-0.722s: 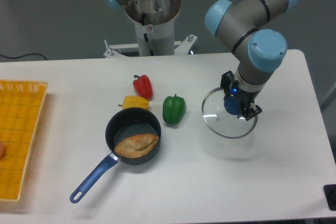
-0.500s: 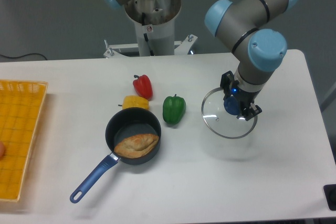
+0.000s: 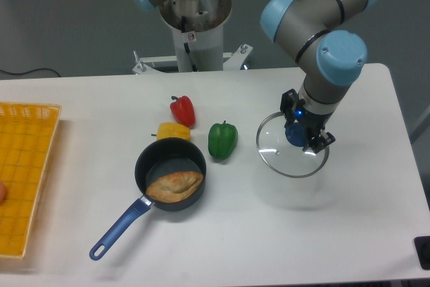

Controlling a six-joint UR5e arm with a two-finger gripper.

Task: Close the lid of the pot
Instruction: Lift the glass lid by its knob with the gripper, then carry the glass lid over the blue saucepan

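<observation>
Lid, round clear glass with metal rim, gripped at blue knob by closed two-finger gripper, right of green pepper; still apart from uncovered dark saucepan holding pastry; carrying and placing left

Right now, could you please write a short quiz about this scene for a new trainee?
1. True or false: the lid already covers the pot.
2. What does the gripper grasp? A) the green pepper B) the lid's blue knob C) the pot's handle
3. Fill in: the pot holds a golden ____.

Key
1. False. The lid is to the right of the pot, beyond the green pepper, and the pot is uncovered.
2. B. The fingers stand on either side of the knob.
3. Pastry; it looks like a baked turnover.
</observation>
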